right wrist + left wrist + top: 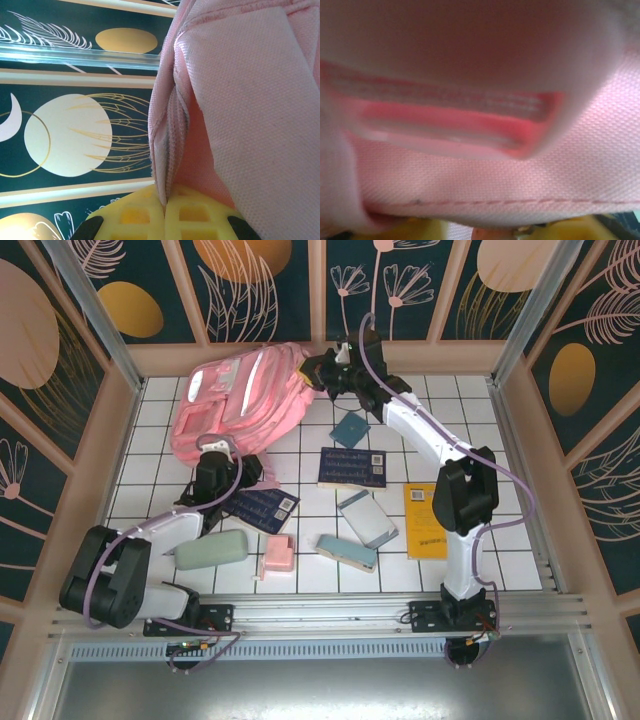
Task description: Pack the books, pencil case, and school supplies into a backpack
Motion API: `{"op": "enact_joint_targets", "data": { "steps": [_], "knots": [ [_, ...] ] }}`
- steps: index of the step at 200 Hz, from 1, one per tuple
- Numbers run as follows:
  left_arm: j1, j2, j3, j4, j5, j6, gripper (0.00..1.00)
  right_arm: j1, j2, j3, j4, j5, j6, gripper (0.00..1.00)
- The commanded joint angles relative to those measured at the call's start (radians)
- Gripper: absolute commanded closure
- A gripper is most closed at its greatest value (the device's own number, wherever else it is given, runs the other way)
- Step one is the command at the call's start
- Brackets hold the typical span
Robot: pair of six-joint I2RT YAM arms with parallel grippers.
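Your right end effector (165,212) was clamped shut on a fold of the backpack (235,400), at its far right edge. Your left end effector (216,454) sat against the backpack's near edge, view blurred pink, can't tell whether it was open or gripping. That backpack lay far left on the surface (480,420). You had the yellow-orange book (425,520) near right, one navy book (352,467) mid-surface, the second navy book (262,508) left of it. Near left lay the pencil case (211,550). Then the grey-blue case (367,518), the light-blue slab (347,551) just beside it, the pink block (275,555), and the teal book (351,429) near the backpack.
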Motion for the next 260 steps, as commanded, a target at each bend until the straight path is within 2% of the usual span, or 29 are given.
{"op": "enact_joint_targets", "data": {
  "steps": [1,34,86,130,194,226,260],
  "knots": [
    [-0.003,0.005,0.039,0.047,-0.010,0.011,0.79,0.025,-0.094,-0.028,0.111,-0.045,0.015,1.00],
    [-0.003,-0.015,0.041,0.023,-0.008,0.012,1.00,0.025,-0.125,-0.104,0.098,-0.004,-0.041,1.00],
    [-0.010,-0.065,0.034,0.002,0.093,-0.063,1.00,0.030,-0.154,-0.202,0.122,0.071,-0.092,1.00],
    [-0.056,-0.101,0.117,-0.076,0.134,-0.097,1.00,0.061,-0.146,-0.224,0.120,0.130,-0.129,1.00],
    [-0.215,-0.015,0.391,-0.228,0.139,-0.108,1.00,0.110,-0.103,-0.239,0.120,0.162,-0.158,1.00],
    [-0.234,0.065,0.571,-0.330,0.197,-0.126,1.00,0.124,-0.096,-0.248,0.105,0.183,-0.177,1.00],
    [-0.234,0.064,0.639,-0.374,0.207,-0.121,0.99,0.131,-0.106,-0.263,0.095,0.195,-0.194,1.00]
  ]
}}
